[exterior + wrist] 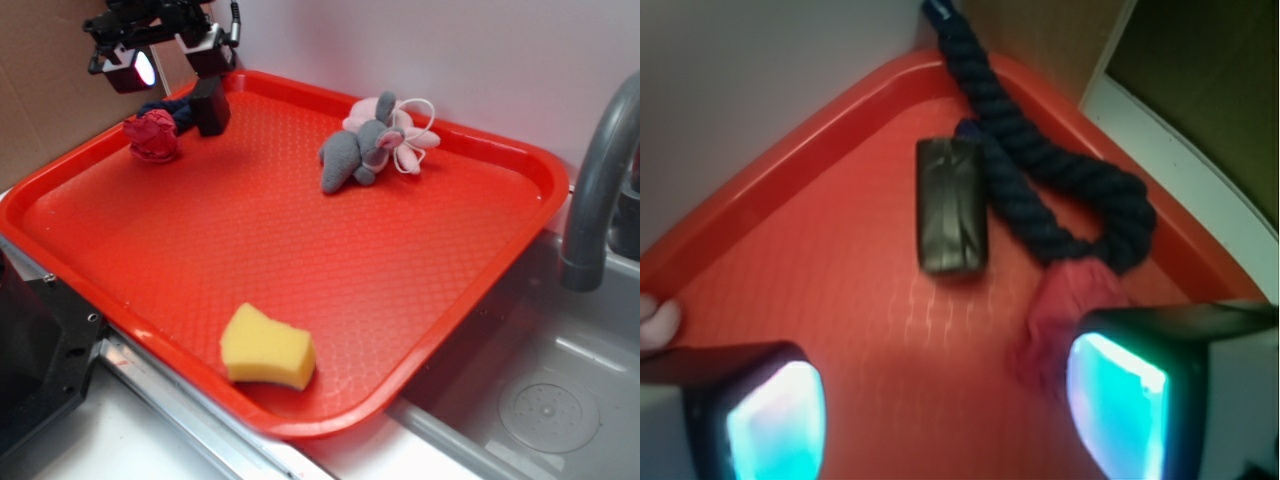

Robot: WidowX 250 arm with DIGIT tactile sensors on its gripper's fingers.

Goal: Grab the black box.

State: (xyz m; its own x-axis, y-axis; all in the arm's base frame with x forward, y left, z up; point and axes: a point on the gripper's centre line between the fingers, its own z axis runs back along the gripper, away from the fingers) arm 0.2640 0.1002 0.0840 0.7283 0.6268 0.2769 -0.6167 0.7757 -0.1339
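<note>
Exterior: I see gripper [172, 45] hovering over tray [300, 250] far corner, black box [211, 105] just below, seemingly untouched.
Wrist: jaws spread, empty; box ahead of fingertips, rope [1060, 190] touching its right side.
Approach step; next I advance, descend, straddle box.

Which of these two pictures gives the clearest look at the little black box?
The wrist view: the black box lies whole and unobstructed on the red tray, beside the dark blue rope, ahead of the open end effector. In the exterior view the black box is small, at the tray's far corner, partly under the end effector.
</note>
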